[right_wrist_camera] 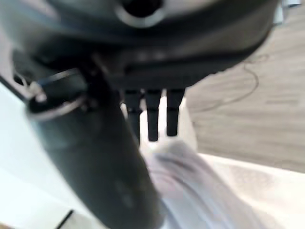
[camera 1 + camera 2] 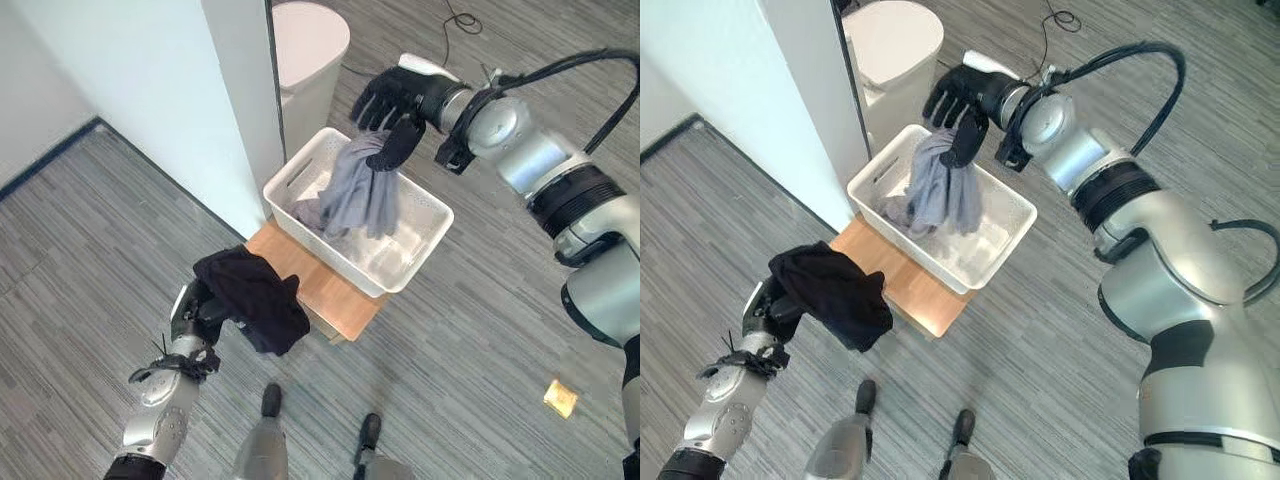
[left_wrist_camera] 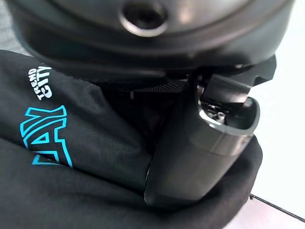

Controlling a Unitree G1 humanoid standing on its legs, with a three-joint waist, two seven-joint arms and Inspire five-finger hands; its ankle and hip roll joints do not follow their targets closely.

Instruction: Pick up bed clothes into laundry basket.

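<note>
From the left eye view, the right hand (image 2: 392,100) pinches a grey garment (image 2: 362,190) that hangs down into the white laundry basket (image 2: 425,237), which sits on a small wooden stand (image 2: 318,287). The left hand (image 2: 200,312) clutches a black garment (image 2: 256,296) beside that stand. In the left wrist view, the thumb (image 3: 200,157) presses into black cloth bearing blue print.

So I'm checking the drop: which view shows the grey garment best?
The left eye view: the grey garment hangs from the right robot hand into the white laundry basket. Right eye view shows likewise; right wrist view only a blur.
</note>
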